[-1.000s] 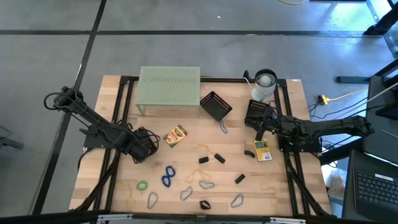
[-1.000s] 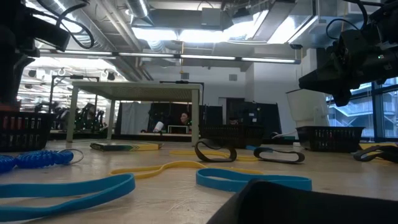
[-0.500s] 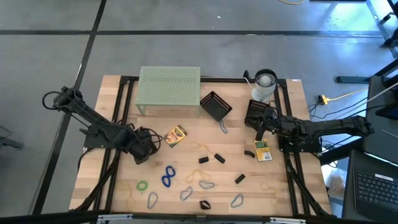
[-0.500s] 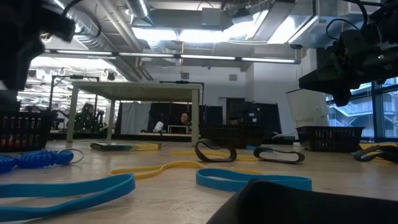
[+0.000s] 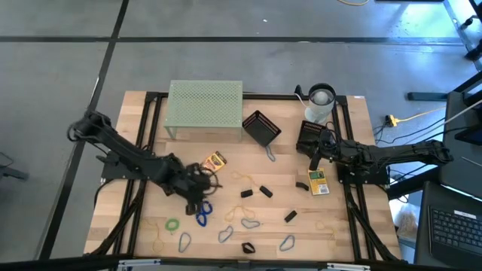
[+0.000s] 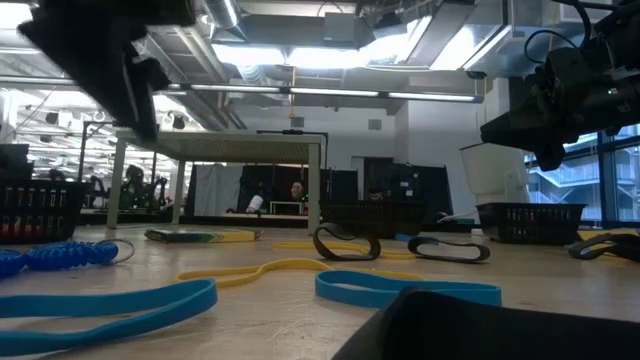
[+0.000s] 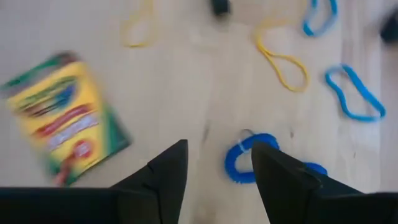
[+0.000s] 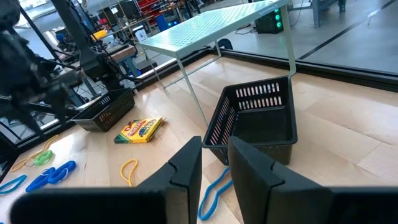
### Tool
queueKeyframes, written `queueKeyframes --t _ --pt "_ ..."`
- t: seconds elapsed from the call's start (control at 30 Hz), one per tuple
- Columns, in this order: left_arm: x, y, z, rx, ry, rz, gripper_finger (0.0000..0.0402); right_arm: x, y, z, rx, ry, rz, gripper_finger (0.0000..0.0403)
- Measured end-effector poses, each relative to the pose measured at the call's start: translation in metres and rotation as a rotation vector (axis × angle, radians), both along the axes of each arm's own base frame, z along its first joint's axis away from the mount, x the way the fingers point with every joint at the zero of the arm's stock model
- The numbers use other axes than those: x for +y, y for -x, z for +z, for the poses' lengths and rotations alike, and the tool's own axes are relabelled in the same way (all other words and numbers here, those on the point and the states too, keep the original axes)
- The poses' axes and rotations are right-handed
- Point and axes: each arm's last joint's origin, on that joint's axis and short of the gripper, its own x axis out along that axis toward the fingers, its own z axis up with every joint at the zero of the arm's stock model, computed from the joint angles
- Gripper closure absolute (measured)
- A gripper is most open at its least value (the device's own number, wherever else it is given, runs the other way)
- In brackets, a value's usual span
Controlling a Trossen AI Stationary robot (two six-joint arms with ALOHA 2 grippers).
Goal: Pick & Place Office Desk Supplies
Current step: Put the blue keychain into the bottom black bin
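Two baskets beside perforated stand

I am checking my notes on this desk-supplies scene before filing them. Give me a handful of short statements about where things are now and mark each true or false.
1. The left gripper is over the blue coiled loop, fingers apart. True.
2. A crayon box lies on top of the pale green perforated stand. False: it lies on the wooden table, in front of the stand.
3. The right gripper holds a crayon box. False: it holds nothing; the second crayon box lies flat on the table beside it.
4. A black mesh basket stands next to the stand. True.
5. The white cup lies tipped over at the table's front edge. False: it stands at the far edge.
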Motion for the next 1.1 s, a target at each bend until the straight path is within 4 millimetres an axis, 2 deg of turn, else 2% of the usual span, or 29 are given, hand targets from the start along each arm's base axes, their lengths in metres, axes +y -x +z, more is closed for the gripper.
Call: queueKeyframes --t 0.17,0.33,0.5,0.77,0.9,1.1 --pt "-0.005 -0.014 -0.033 0.131 0.002 -0.139 0.0225 0.0 0.0 0.0 0.0 0.0 0.0 0.0321" --pt "-0.006 -0.021 -0.056 0.207 -0.016 -0.154 0.023 0.0 0.0 0.0 0.0 0.0 0.0 0.032" --pt "-0.007 -0.023 -0.068 0.239 -0.024 -0.18 0.0232 0.0 0.0 0.0 0.0 -0.001 0.0 0.032" --pt "-0.007 -0.025 -0.073 0.246 -0.078 -0.203 0.024 0.0 0.0 0.0 -0.001 -0.003 0.0 0.032" --pt "-0.009 -0.025 -0.074 0.233 -0.113 -0.268 0.0281 0.0 0.0 0.0 -0.001 -0.003 0.0 0.032" --pt "-0.01 -0.027 -0.072 0.219 -0.11 -0.292 0.0379 0.0 0.0 0.0 -0.001 -0.003 0.0 0.032"
